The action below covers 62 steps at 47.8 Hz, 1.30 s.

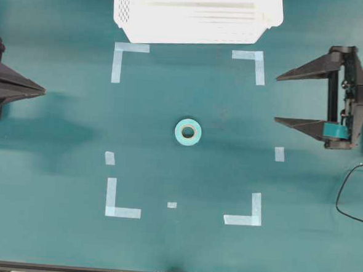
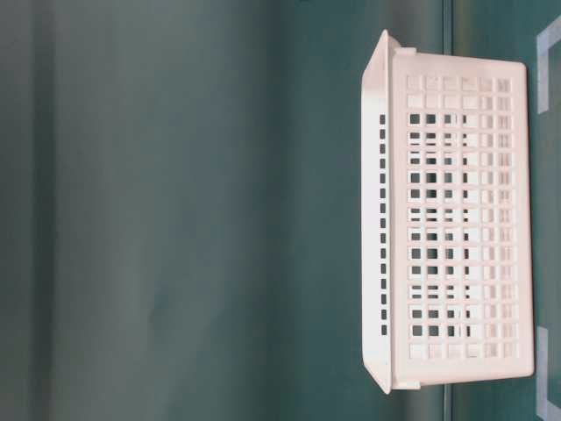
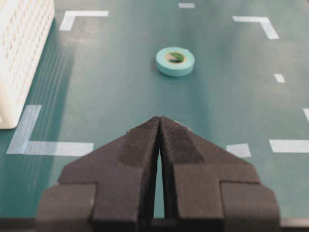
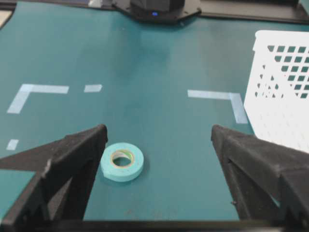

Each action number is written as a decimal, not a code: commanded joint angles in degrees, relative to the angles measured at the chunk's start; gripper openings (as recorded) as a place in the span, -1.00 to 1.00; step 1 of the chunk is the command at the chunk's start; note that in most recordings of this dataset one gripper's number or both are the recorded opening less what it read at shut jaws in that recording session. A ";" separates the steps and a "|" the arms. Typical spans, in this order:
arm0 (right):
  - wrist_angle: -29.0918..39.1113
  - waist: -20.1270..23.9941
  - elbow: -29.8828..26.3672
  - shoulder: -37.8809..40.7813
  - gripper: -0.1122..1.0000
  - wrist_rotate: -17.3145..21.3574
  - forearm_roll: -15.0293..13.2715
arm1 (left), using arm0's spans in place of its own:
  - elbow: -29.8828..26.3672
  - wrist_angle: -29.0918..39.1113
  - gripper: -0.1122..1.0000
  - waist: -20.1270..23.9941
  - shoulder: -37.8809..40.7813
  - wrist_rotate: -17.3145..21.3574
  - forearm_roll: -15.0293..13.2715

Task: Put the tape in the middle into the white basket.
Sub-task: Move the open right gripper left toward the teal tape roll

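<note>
The tape (image 1: 188, 131) is a small light teal roll with a tan core, lying flat at the middle of the taped square on the green table; it also shows as the roll (image 3: 175, 61) ahead of the left wrist and the roll (image 4: 122, 161) near the right gripper's left finger. The white basket (image 1: 197, 15) stands at the far edge, its slotted wall (image 2: 456, 232) in the right part of the table-level view. My left gripper (image 1: 41, 91) rests shut and empty at the left edge. My right gripper (image 1: 278, 97) stands wide open at the right, well away from the tape, holding nothing.
Pale tape strips mark the square's corners (image 1: 130, 48) (image 1: 243, 219), with small loose bits (image 1: 279, 154) beside them. A black cable (image 1: 350, 195) loops at the right edge. The basket's wall (image 4: 282, 92) stands to the left of the right gripper, and its corner (image 3: 21, 53) to the right of the left gripper.
</note>
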 commanded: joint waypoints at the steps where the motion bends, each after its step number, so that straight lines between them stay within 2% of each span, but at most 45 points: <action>1: -0.53 0.00 -2.55 2.29 0.99 0.09 0.18 | -0.70 -0.62 -0.99 -0.18 0.44 0.00 0.00; 9: -0.09 0.00 -5.71 8.26 0.99 0.09 0.53 | -0.70 -0.62 -0.99 -0.18 0.44 0.00 0.00; 25: -0.09 -0.09 -9.93 16.26 0.99 0.09 3.78 | -0.62 -0.62 -0.99 -0.18 0.53 0.00 0.00; 62: -0.44 0.18 -17.40 31.99 0.99 0.18 4.83 | 0.35 -2.20 -0.99 -0.18 0.53 0.09 0.00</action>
